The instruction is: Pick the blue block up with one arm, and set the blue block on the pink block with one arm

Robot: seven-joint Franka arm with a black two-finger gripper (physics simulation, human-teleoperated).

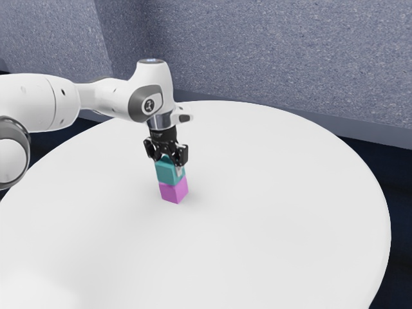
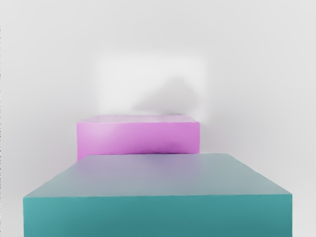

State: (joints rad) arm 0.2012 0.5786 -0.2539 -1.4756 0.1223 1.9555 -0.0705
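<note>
A teal-blue block is held just above a pink block near the middle of the round white table. My black gripper hangs straight down over the blocks, its two fingers against opposite sides of the blue block's upper part, shut on it. In the wrist view the blue block looms large just under my hand, and the pink block shows beyond and below it, its top partly covered by the blue one.
The white arm comes in from the exterior view's left. A grey wall stands behind the table. The table's curved edge runs along the exterior view's right, with dark floor beyond.
</note>
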